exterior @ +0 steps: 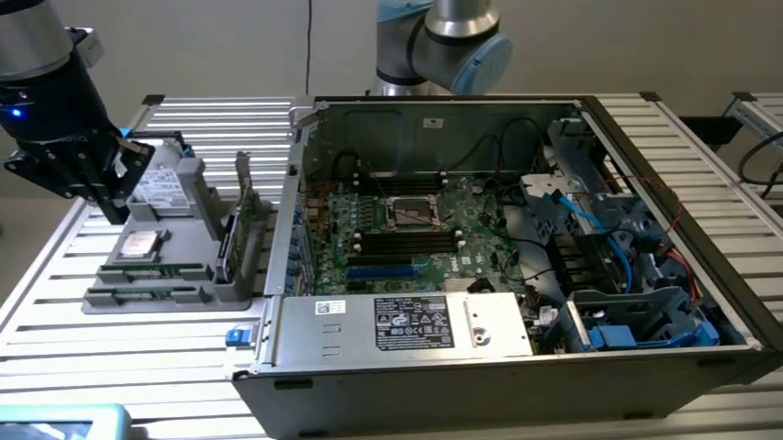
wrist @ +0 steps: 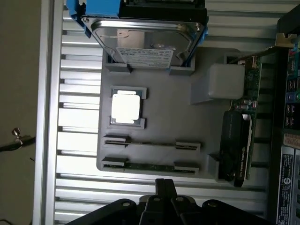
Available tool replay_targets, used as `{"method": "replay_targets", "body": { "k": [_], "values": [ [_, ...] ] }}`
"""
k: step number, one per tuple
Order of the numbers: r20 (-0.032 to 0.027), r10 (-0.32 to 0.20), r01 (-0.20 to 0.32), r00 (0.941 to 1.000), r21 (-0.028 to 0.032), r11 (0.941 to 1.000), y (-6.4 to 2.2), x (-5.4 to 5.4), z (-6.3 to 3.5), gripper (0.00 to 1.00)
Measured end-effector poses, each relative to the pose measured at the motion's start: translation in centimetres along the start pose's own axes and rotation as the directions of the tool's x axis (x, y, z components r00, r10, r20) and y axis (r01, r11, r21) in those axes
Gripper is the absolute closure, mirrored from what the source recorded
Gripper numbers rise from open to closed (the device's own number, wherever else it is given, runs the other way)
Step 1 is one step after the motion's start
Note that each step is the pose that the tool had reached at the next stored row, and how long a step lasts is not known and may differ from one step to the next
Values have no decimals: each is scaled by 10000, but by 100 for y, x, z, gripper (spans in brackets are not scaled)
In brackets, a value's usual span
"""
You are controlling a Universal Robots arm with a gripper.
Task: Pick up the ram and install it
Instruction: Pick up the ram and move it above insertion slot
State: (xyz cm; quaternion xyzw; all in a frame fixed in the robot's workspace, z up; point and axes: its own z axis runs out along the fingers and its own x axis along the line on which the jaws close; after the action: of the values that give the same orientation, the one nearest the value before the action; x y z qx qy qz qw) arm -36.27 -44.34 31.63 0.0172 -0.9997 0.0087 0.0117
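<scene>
One gripper [exterior: 116, 213] [wrist: 165, 185] was seen at the exterior view's left, hung from the dark end of the arm [exterior: 55, 101] above a grey holder [exterior: 183, 298] [wrist: 168, 117]. Its fingers were pressed together, and nothing was clamped between them. The ram [exterior: 145, 293] [wrist: 150, 166] was set on edge in the nearest slot of that holder, clear of the gripper and untouched. A second green ram stick was seen in the slot just behind it.

A square silver processor chip [exterior: 141, 243] [wrist: 125, 108] was laid flat farther back on the holder. A hard drive [exterior: 165, 188] [wrist: 145, 44] in a blue bracket was propped at the far end. A taller green expansion card [exterior: 242, 215] [wrist: 243, 126] was stood upright along the holder's side nearest the computer case [exterior: 514, 367].

That case was laid open on the slatted metal table [exterior: 37, 302] [wrist: 75, 140], just beside the holder on the exterior view's right. Its motherboard [exterior: 423, 234] was exposed, with rows of long black slots on either side of the central socket.
</scene>
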Motion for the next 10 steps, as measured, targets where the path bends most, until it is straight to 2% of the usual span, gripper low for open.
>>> {"method": "replay_targets", "body": {
  "k": [5, 10],
  "values": [
    [5, -3, 3, 10000, 2, 10000, 3, 4, -1, 89],
    [26, -816, 816, 9967, 22, 9967, 5, 4, 1, 89]
  ]
}}
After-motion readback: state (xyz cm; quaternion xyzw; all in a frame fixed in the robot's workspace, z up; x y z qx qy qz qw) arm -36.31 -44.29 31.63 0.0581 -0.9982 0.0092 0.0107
